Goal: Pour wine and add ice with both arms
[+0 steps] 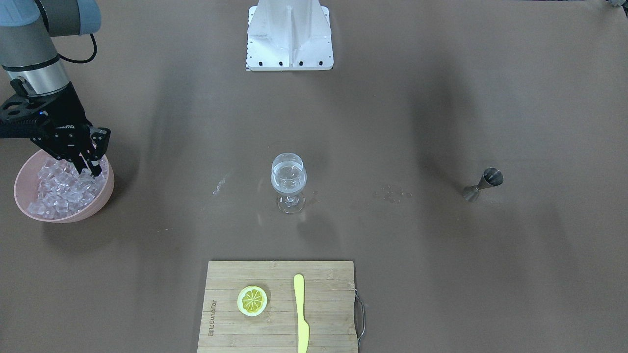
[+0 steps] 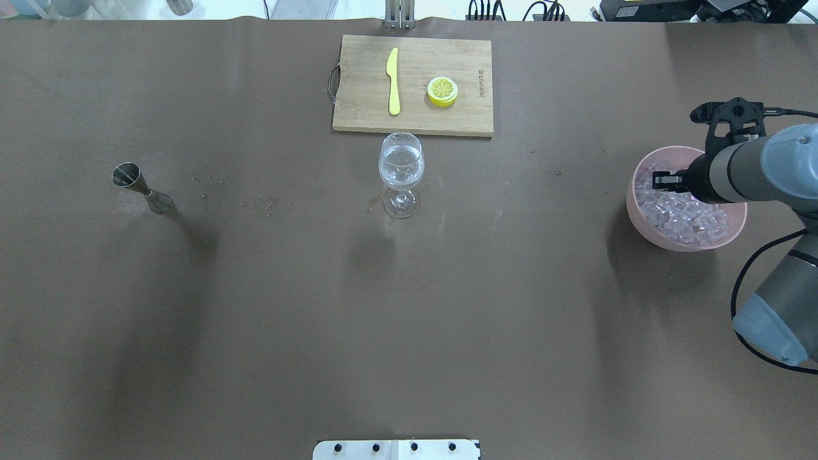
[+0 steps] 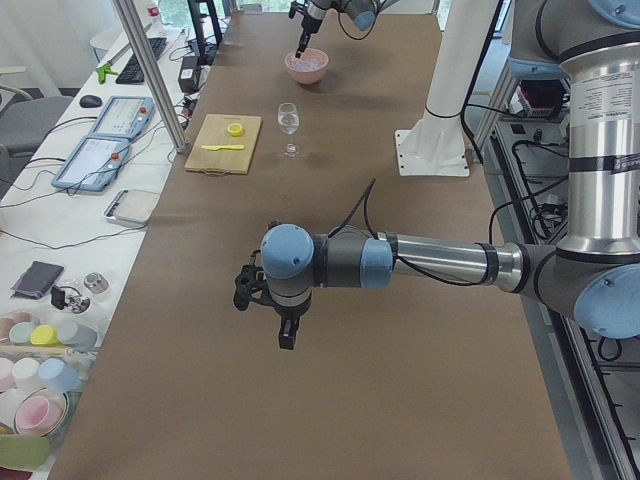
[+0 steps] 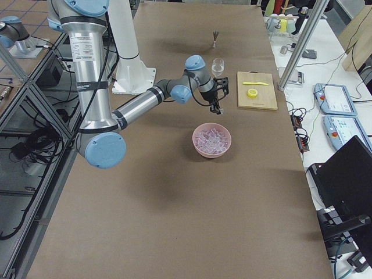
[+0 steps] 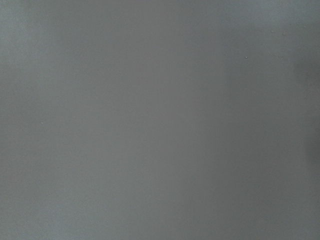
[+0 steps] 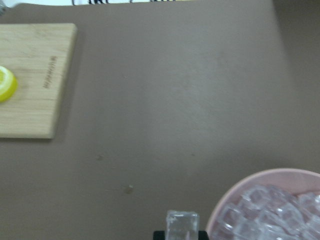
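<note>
Clear ice cube pinched in right hand above pink bowl; left hand unclear.

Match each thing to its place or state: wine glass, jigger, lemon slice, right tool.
1 wine glass
2 jigger
3 lemon slice
4 right tool

A on the cutting board
B by the pink bowl, gripping one ice cube
C holding clear liquid
D alone on the table, on the robot's left side

Pairs: 1-C, 2-D, 3-A, 4-B
</note>
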Controlling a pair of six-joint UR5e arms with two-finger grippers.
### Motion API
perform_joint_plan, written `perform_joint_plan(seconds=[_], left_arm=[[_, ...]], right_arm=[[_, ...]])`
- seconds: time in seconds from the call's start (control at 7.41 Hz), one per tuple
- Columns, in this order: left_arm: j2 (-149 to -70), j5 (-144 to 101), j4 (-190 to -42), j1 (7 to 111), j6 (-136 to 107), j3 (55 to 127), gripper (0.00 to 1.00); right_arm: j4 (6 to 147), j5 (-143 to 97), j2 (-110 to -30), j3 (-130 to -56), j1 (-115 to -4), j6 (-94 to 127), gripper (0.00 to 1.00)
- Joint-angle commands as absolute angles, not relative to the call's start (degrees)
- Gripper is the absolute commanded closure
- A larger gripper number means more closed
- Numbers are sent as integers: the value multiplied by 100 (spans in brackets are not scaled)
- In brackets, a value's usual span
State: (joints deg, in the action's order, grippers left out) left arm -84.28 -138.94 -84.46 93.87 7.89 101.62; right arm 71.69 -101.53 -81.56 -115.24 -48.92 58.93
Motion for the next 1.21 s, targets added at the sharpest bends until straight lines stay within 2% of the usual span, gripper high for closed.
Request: perform_joint_plan(seconds=[0.0, 0.4, 0.81, 1.08], left_arm=[[-8446, -13896, -8446, 9387, 782, 10169, 2], [-8446, -13922, -8446, 9387, 773, 10195, 2], [-8446, -13931, -8446, 9387, 773, 10187, 2], [-8446, -13939, -8438, 9387, 773, 10186, 2]], right_arm=[[7181, -10231, -7508, -11532, -4756, 6507, 100], [7416, -9977, -6315, -11137, -4177, 7827, 100], [8769, -9081, -5249, -11057, -3438, 8217, 100], [9305, -8983, -4503, -10523, -3297, 8480, 100]])
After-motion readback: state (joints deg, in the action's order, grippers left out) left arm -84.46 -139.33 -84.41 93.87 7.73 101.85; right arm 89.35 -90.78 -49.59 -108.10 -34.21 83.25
